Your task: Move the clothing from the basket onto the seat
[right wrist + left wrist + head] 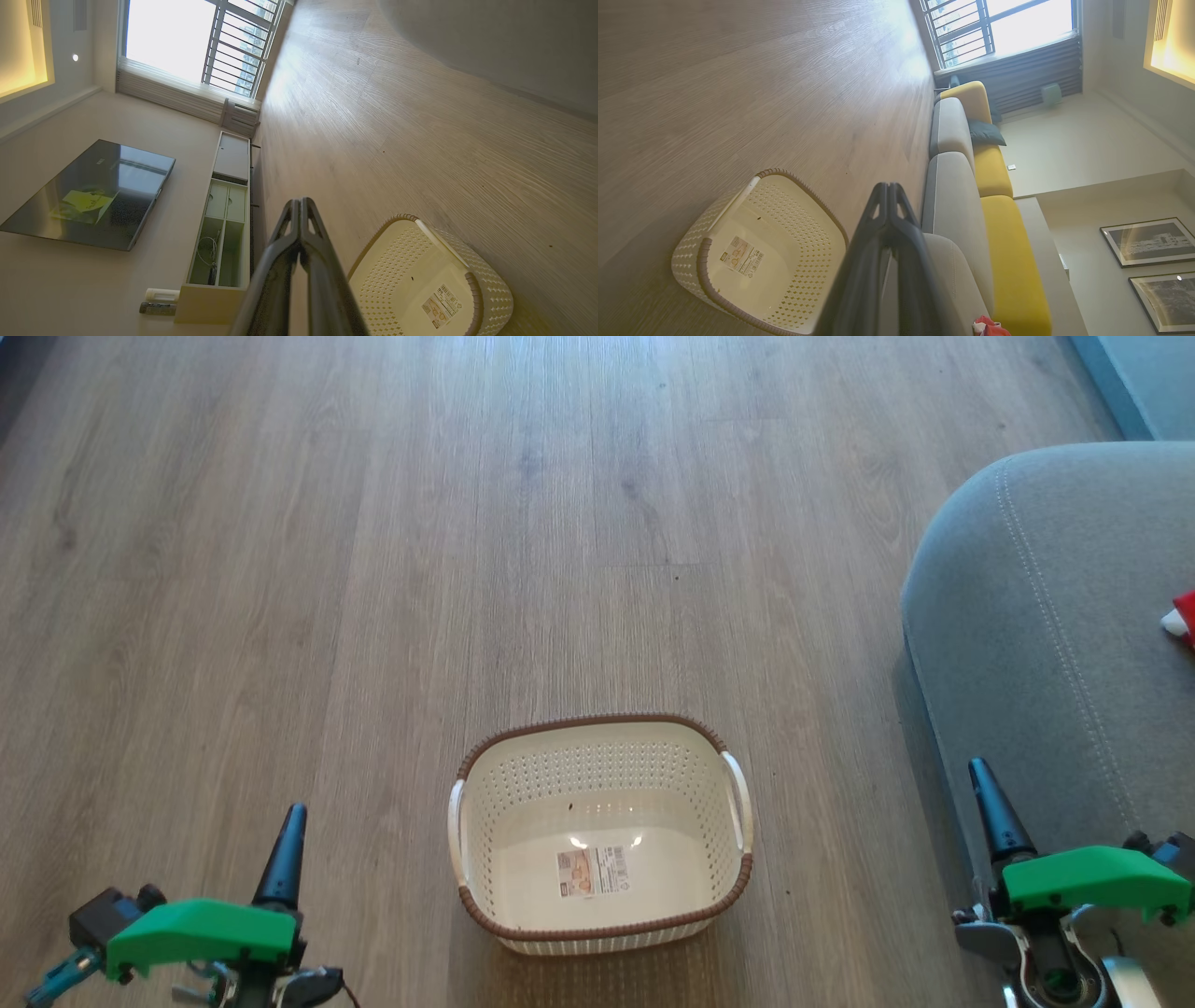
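judging basket [597, 761] emptied, clothing [1184, 614] lying on seat [1027, 616]; parking left gripper [294, 819] and right gripper [980, 777] clear, pressed together, empty.

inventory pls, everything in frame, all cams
basket: 1, cream, brown rim, on the floor, nothing inside
clothing: count unclear, red and white, on the seat's right
seat: 1, grey, right of the basket
floor: 1, grey-brown wood look
sofa back: 1, yellow, behind the seat
cushion: 1, dark, on the sofa
TV: 1, black, on the wall
cabinet: 1, pale, below the TV
framed pictures: 2, dark frames, on the wall
window: 1, barred, far end
left end effector: 1, dark, shut, lower left
right end effector: 1, dark, shut, lower right
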